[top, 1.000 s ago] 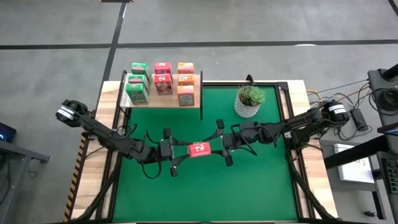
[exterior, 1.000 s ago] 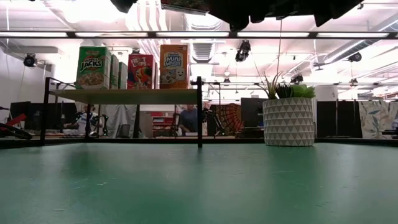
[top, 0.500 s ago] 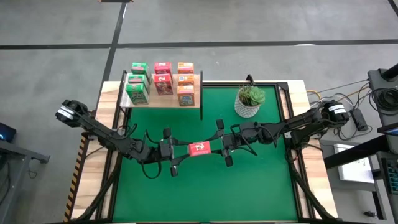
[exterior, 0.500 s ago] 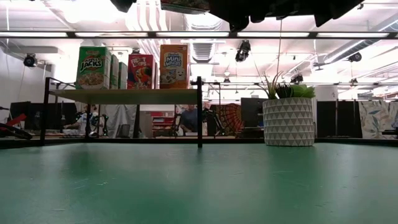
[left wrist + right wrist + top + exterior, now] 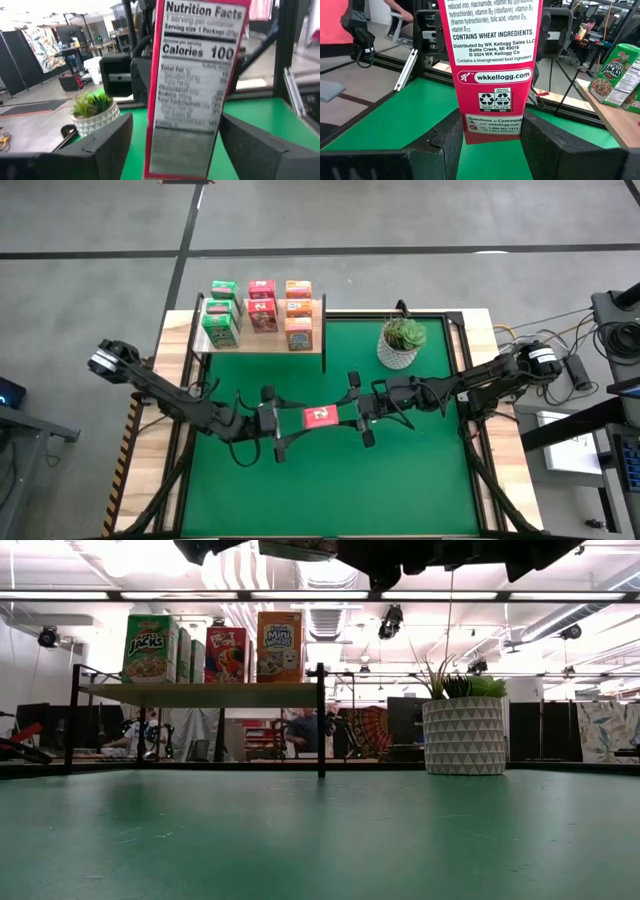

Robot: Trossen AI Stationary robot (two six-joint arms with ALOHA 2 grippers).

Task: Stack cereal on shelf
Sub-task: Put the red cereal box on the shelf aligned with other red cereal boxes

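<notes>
Over mid-tabletop our right gripper [image 5: 358, 417] clamps the pink cereal box [image 5: 320, 417]; our left gripper [image 5: 285, 423] stands wide around it. Eight boxes [image 5: 262, 312] fill the far-left shelf [image 5: 312, 340].

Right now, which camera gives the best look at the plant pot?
The low view: the plant pot stands side-on and unblocked on the green table, its patterned wall and leaves clear. The high view shows it at a slant from above. The left wrist view catches it small, beside the pink box. The right wrist view misses it.
</notes>
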